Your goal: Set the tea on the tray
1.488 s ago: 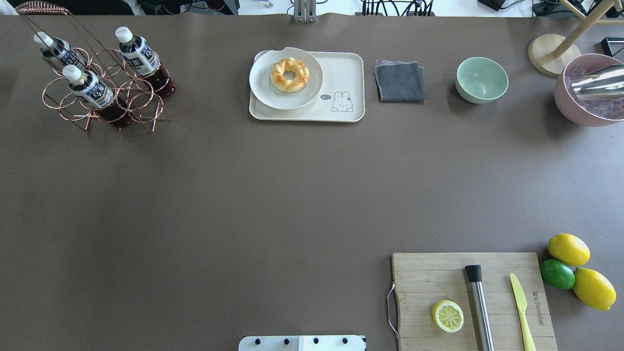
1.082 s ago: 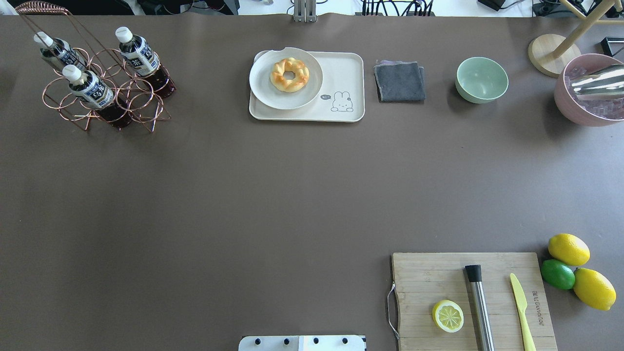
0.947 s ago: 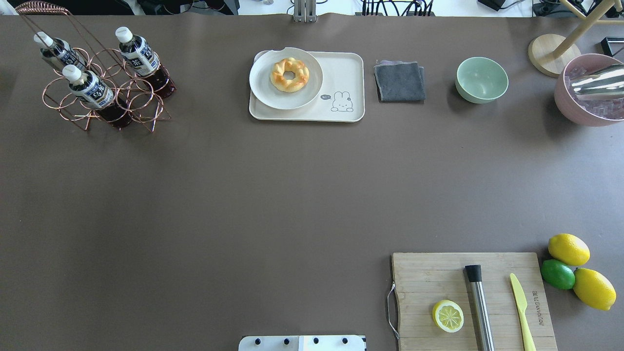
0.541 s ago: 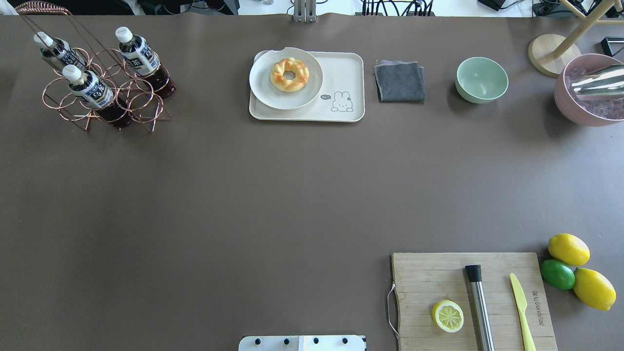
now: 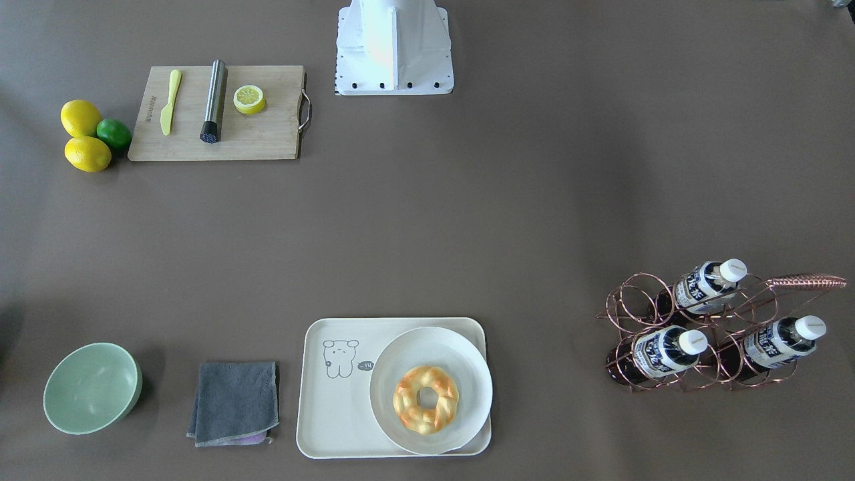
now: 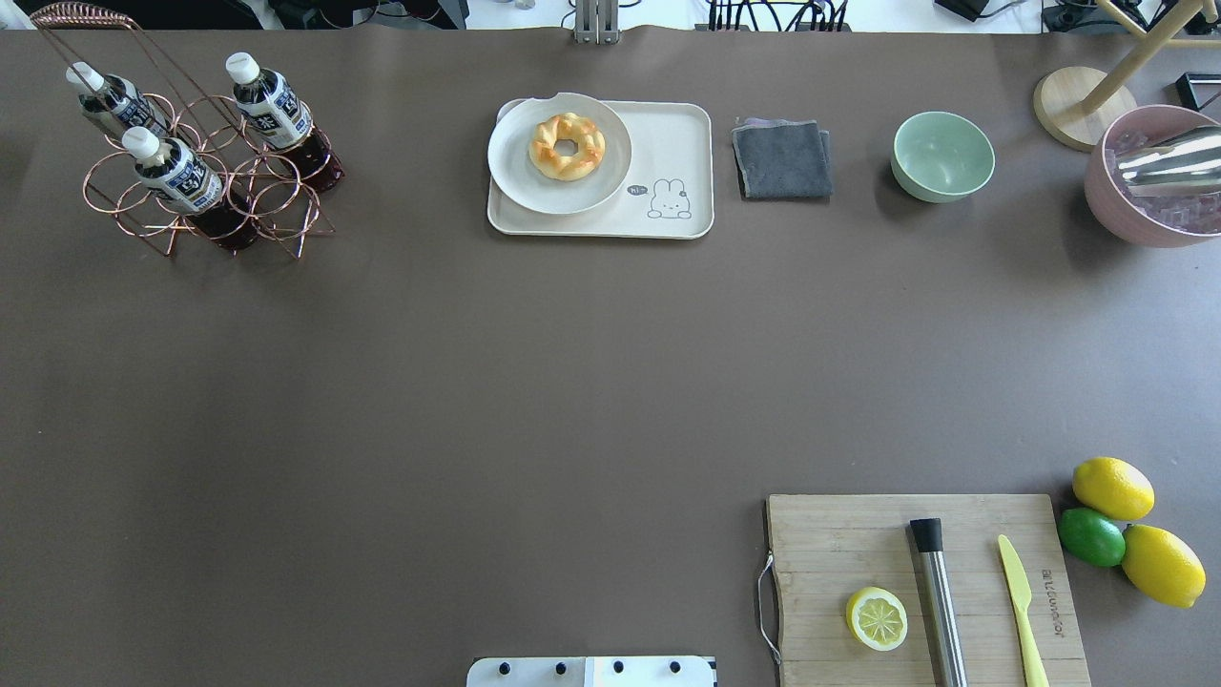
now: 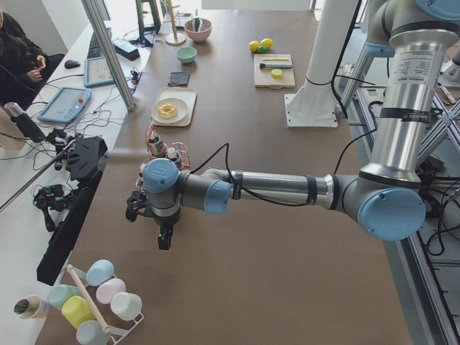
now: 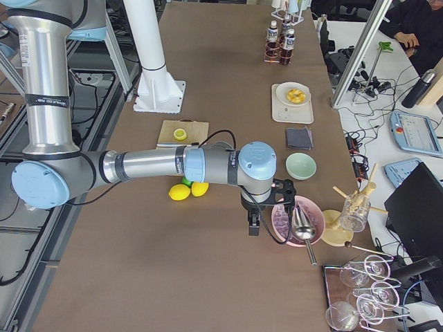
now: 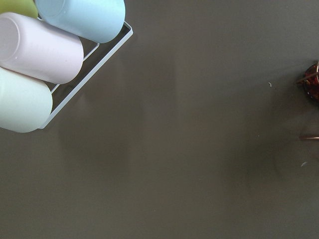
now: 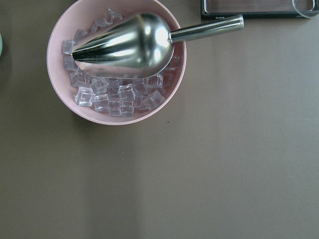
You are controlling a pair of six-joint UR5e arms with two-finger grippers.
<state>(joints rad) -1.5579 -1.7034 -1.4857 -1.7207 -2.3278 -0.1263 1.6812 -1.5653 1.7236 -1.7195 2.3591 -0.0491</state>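
Note:
Three tea bottles stand in a copper wire rack (image 6: 286, 205) at the far left of the table: one at its right (image 6: 272, 107), one in front (image 6: 174, 174), one behind (image 6: 107, 95). They also show in the front-facing view (image 5: 664, 351). The cream tray (image 6: 679, 143) sits at the far middle and carries a white plate (image 6: 515, 176) with a donut (image 6: 567, 145). My left gripper (image 7: 164, 241) hangs over the table's left end, short of the rack. My right gripper (image 8: 254, 225) hangs beside the pink ice bowl (image 8: 297, 221). Both are open.
A grey cloth (image 6: 782, 159) and a green bowl (image 6: 942, 156) lie right of the tray. A cutting board (image 6: 830, 544) with a lemon half, metal muddler and yellow knife is near right, with lemons and a lime (image 6: 1091, 536) beside it. Pastel cups (image 9: 45, 55) lie near my left gripper.

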